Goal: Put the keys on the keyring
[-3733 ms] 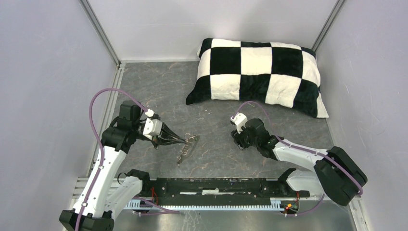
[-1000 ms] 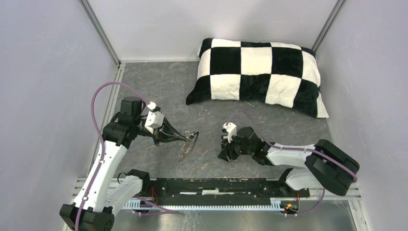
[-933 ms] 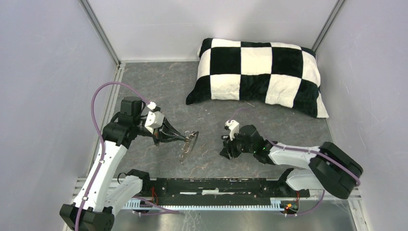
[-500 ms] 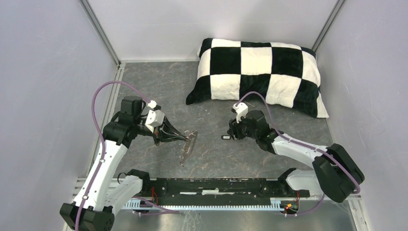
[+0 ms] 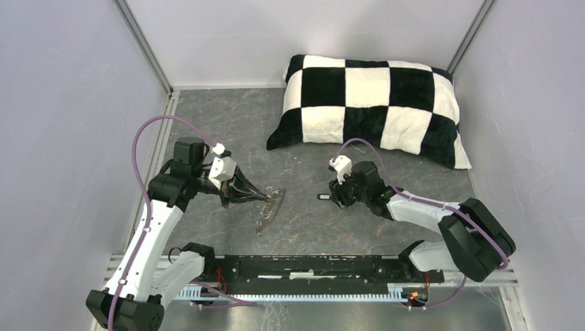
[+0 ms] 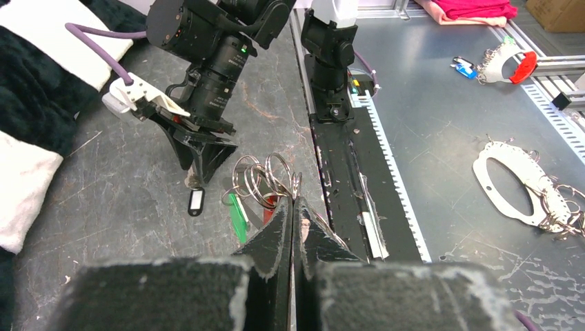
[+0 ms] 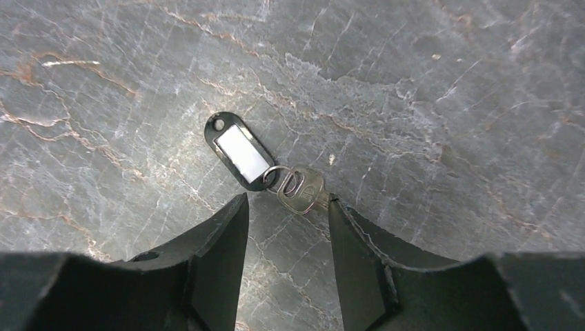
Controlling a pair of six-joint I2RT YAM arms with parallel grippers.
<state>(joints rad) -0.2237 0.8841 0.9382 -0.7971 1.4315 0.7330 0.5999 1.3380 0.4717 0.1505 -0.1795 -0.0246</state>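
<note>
Your left gripper [image 6: 290, 214] is clamped tight on the keyring [image 5: 265, 214], which extends toward 7 o'clock in the top view. Your right gripper [image 7: 286, 207] stands half-spread over the black-tagged key [image 7: 301, 190], which lies on the table [image 5: 227, 117] at its 9 o'clock.

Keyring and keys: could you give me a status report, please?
Left hand shut on keyring. Right hand open, straddling black-tagged key on table. Nothing in the way.
</note>
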